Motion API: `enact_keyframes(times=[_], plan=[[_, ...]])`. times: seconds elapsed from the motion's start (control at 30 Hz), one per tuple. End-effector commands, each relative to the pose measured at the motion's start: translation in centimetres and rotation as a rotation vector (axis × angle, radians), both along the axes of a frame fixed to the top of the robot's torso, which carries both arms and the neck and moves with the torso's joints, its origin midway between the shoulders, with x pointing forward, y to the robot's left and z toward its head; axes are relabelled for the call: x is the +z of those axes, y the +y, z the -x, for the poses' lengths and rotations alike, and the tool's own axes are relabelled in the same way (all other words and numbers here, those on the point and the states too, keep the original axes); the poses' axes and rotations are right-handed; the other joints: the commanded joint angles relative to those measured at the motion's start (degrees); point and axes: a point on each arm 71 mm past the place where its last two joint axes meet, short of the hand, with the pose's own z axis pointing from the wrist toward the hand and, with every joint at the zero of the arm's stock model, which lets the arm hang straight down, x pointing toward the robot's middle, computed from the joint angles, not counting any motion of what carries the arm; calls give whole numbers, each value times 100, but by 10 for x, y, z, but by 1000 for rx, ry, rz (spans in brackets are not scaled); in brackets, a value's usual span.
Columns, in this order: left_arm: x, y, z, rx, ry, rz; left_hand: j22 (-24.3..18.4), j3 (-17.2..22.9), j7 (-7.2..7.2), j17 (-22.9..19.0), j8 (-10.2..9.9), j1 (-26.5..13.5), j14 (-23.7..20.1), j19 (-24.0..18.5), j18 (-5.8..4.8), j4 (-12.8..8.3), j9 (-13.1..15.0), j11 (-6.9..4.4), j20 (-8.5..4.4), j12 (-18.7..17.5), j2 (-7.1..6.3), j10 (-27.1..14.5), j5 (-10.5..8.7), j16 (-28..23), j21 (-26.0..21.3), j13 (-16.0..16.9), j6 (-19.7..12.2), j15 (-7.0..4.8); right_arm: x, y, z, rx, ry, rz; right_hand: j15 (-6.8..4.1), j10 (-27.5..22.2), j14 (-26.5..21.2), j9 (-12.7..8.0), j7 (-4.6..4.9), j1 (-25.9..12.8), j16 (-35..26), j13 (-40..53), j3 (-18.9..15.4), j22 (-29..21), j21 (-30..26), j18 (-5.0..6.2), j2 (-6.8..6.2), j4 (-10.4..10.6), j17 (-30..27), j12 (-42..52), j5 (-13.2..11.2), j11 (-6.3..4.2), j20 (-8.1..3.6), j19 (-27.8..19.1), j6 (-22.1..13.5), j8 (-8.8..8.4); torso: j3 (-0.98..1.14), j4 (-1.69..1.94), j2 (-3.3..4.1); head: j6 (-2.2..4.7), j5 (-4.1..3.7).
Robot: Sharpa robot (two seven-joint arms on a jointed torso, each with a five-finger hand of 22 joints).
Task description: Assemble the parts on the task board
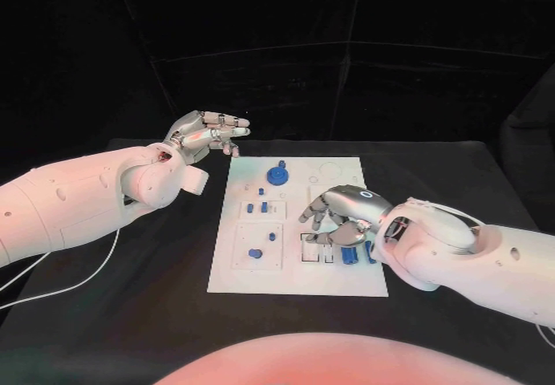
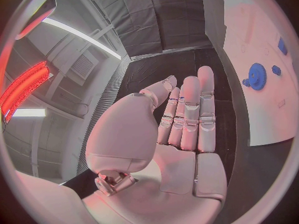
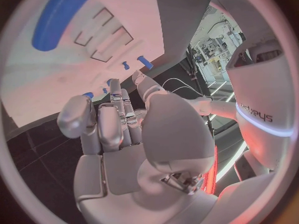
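Observation:
The white task board lies in the middle of the black table. On it stand a blue gear, small blue pegs and two longer blue parts near its right edge. My right hand hovers over the board's right side, fingers bent down toward the empty slots, with nothing in its palm. The right wrist view shows a long blue part and the slots ahead. My left hand is raised beyond the board's far left corner, its fingers straight and empty, with the gear off to one side.
A white cable trails over the table's left part beneath my left arm. Bare black table lies right of the board, and the table's far edge runs just behind the left hand.

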Motion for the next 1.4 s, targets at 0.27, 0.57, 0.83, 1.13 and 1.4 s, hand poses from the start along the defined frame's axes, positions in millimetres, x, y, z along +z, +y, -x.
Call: enact_keyframes(times=[0.27, 0.57, 0.83, 1.13, 1.4], plan=[[1, 1, 0, -2, -1, 6, -9, -39, 14, -12, 37, -4, -47, -48, 78, -14, -8, -1, 1, 25, -4, -42, 6, -18, -27, -9, -40, 4, -3, -65, 6, -289, 249, 7, -219, 514, 224, 20, -198, -465, 314, 1843, -735, 493, 328, -68, -51, 459, 433, 2057, 457, -273, -225, 208, 292, 258, -16, -93, -46, 27, -182], [1, 0, 2, -6, -2, 8, -9, -39, 14, -12, 37, -4, -47, -48, 78, -14, -8, -1, 1, 25, -4, -42, 6, -18, -27, -9, -40, 4, -9, -90, 3, -438, 244, 133, -302, 687, 268, 160, -318, -681, 537, 4891, -1469, 786, 505, -124, 94, 978, 777, 4670, 354, -320, -269, 287, 438, 607, -4, -114, -40, 28, -249], [1, 0, 2, -9, -3, 10, -9, -39, 14, -12, 37, -4, -47, -48, 78, -14, -8, -1, 1, 25, -4, -42, 6, -18, -27, -9, -40, 4, -17, -81, -2, -477, 218, 184, -311, 737, 279, 298, -334, -745, 622, 5616, -1938, 880, 560, -138, 93, 1552, 911, 5191, 312, -334, -282, 305, 392, 778, -11, -101, -43, 25, -280], [1, 1, 2, -9, -2, 9, -9, -39, 14, -12, 37, -4, -47, -48, 78, -14, -8, -1, 1, 25, -4, -42, 6, -18, -27, -9, -40, 4, -33, -68, -2, -454, 237, 239, -314, 781, 285, 346, -343, -648, 649, 5806, -1993, 922, 583, -145, 137, 1552, 957, 5321, 319, -340, -282, 314, 393, 834, -14, -101, -41, 6, -274], [1, 2, 3, -8, 0, 8, -11, -45, 16, -17, 44, -3, -51, -49, 78, -17, -8, 0, 2, 32, -6, -44, 4, -18, -30, -8, -42, 5, -48, -55, 3, -413, 285, 288, -319, 801, 292, 386, -356, -633, 675, 5898, -2038, 968, 608, -154, 170, 1559, 1008, 5379, 293, -349, -280, 324, 421, 883, -15, -94, -41, -25, -260]])
